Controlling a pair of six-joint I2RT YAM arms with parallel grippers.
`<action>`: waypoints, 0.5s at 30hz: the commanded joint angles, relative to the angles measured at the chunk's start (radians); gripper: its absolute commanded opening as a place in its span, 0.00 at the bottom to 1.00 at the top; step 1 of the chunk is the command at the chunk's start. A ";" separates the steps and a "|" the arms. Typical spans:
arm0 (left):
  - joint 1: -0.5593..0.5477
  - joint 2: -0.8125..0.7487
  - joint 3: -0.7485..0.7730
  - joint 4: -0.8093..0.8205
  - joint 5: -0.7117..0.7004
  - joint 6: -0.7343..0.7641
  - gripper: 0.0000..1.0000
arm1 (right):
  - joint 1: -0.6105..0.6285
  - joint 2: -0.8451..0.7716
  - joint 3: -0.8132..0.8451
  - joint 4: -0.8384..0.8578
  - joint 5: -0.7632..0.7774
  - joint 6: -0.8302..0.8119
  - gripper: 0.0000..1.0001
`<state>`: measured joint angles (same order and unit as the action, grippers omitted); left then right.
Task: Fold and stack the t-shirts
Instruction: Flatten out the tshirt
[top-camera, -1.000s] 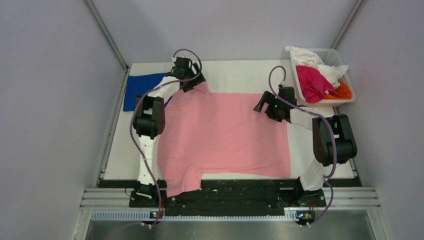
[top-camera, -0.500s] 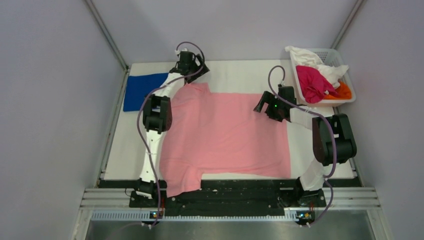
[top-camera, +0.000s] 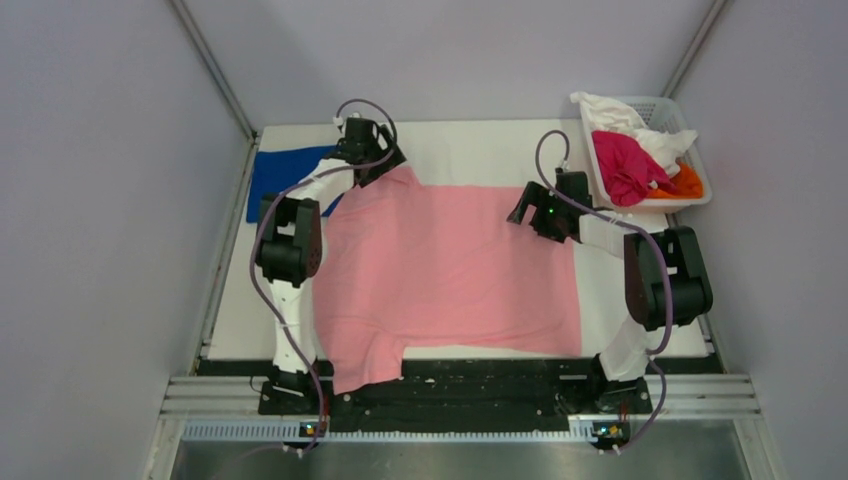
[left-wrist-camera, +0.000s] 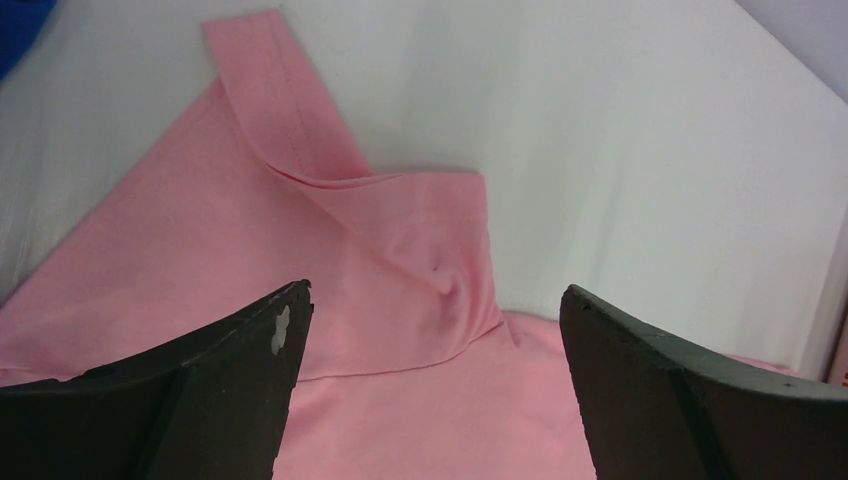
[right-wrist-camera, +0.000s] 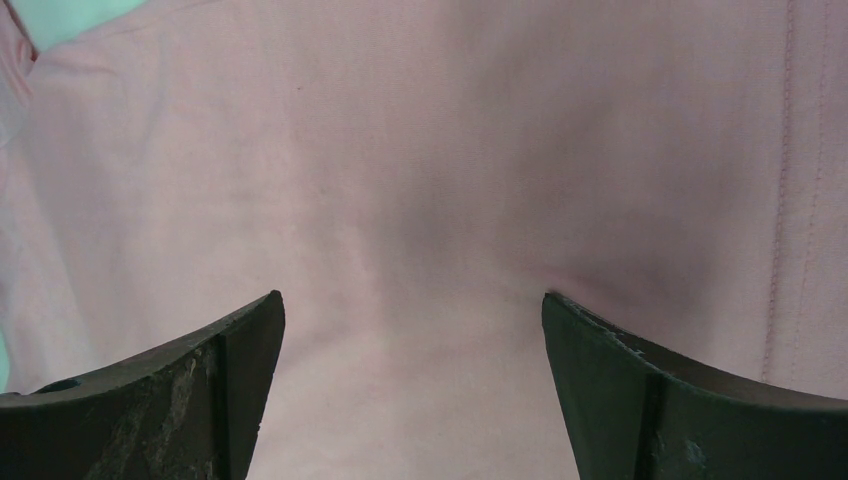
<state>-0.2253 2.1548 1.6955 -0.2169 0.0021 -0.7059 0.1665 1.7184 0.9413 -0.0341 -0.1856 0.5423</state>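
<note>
A light pink t-shirt (top-camera: 450, 270) lies spread flat across the table, its near sleeve hanging over the front edge. My left gripper (top-camera: 370, 160) hovers open over the shirt's far left sleeve (left-wrist-camera: 300, 120), which is folded back on itself. In the left wrist view my left gripper (left-wrist-camera: 430, 300) holds nothing. My right gripper (top-camera: 526, 212) is open over the shirt's far right edge. In the right wrist view pink cloth (right-wrist-camera: 420, 150) fills the frame and my right gripper (right-wrist-camera: 413, 300) is empty. A royal blue t-shirt (top-camera: 275, 180) lies folded at the back left.
A white slotted basket (top-camera: 652, 205) at the back right holds magenta (top-camera: 625, 165), white (top-camera: 640, 125) and orange (top-camera: 685, 183) t-shirts. Bare white table (top-camera: 470, 150) shows behind the pink shirt. Grey walls close in both sides.
My left gripper swung toward the back wall, then came back over the sleeve corner, its jaws a little wider. The right arm and the pink shirt stayed put.
</note>
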 joint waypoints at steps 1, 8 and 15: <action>-0.002 0.040 0.038 0.037 -0.007 -0.023 0.98 | 0.009 0.020 0.020 -0.017 0.007 -0.012 0.99; -0.002 0.181 0.215 -0.026 -0.024 -0.031 0.99 | 0.009 0.020 0.023 -0.023 0.018 -0.020 0.99; -0.002 0.256 0.284 0.006 -0.007 -0.087 0.98 | 0.009 0.021 0.031 -0.032 0.030 -0.027 0.99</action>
<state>-0.2253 2.3821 1.9411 -0.2443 -0.0078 -0.7509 0.1673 1.7195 0.9443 -0.0391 -0.1818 0.5404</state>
